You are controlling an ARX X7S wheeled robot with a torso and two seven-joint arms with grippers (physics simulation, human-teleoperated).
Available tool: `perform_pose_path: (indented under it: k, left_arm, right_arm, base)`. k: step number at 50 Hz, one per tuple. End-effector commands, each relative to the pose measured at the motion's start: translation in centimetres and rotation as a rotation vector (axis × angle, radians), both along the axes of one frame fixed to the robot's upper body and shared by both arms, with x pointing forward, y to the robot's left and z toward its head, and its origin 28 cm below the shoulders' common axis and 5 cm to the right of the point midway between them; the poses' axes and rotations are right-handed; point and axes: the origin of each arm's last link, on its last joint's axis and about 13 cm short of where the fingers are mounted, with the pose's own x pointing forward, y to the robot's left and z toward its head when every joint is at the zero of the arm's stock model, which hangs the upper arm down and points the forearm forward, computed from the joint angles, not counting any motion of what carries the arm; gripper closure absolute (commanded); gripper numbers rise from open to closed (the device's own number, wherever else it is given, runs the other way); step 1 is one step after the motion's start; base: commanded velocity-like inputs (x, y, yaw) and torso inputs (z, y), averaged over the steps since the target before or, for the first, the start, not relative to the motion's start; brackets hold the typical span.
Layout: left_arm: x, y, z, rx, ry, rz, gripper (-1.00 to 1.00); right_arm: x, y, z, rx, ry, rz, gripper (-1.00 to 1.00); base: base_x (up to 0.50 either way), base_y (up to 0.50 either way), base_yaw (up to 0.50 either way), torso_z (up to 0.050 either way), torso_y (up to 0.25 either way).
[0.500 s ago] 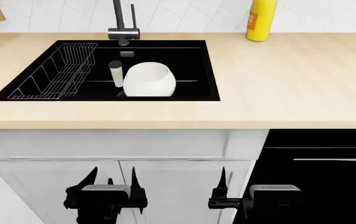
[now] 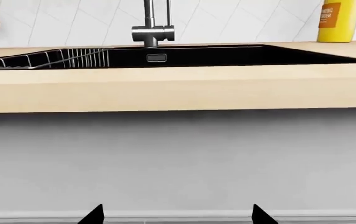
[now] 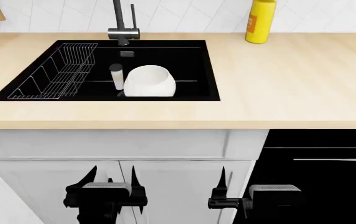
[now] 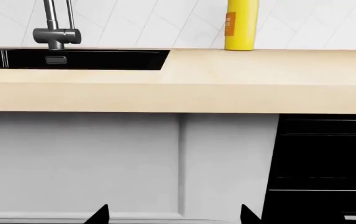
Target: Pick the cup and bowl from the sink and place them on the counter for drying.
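The white bowl [image 3: 148, 80] lies tipped in the black sink [image 3: 184, 60], its opening facing away. The slim cup [image 3: 116, 75], frosted with a black top, stands right beside the bowl on its left. My left gripper [image 3: 112, 176] and right gripper [image 3: 222, 181] hang low in front of the cabinet doors, below the counter [image 3: 290, 79], both open and empty. In the left wrist view the fingertips [image 2: 94, 215] stand wide apart; in the right wrist view the fingertips [image 4: 100, 215] do too. Bowl and cup are hidden in both wrist views.
A wire rack [image 3: 60, 70] fills the sink's left side. The dark faucet [image 3: 123, 21] stands behind the sink. A yellow bottle [image 3: 260, 21] stands at the back of the counter. A black oven front [image 3: 321, 154] is at lower right.
The head view has not shifted. Bowl, cup and both grippers keep their places.
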Motion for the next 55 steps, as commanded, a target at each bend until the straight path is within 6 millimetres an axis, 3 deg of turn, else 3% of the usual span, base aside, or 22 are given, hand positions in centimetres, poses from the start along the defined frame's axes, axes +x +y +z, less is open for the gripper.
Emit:
perform_pose_path:
  k: [1, 8, 55]
  left_arm:
    - [0.23, -0.16, 0.09, 0.009, 0.0, 0.006, -1.0]
    - [0.09, 0.0, 0.22, 0.021, -0.017, 0.012, -1.0]
    - [-0.23, 0.0, 0.38, 0.012, -0.023, 0.01, -1.0]
  right_arm:
    - [-0.02, 0.03, 0.02, -0.009, 0.0, 0.0, -1.0]
    - [0.0, 0.02, 0.01, -0.014, 0.002, -0.003, -1.0]
    - [0.28, 0.13, 0.14, -0.005, 0.0, -0.006, -1.0]
  base:
    - [0.0, 0.0, 0.0, 0.0, 0.0]
    - [0.0, 0.0, 0.0, 0.003, 0.0]
    - [0.0, 0.0, 0.0, 0.049, 0.0]
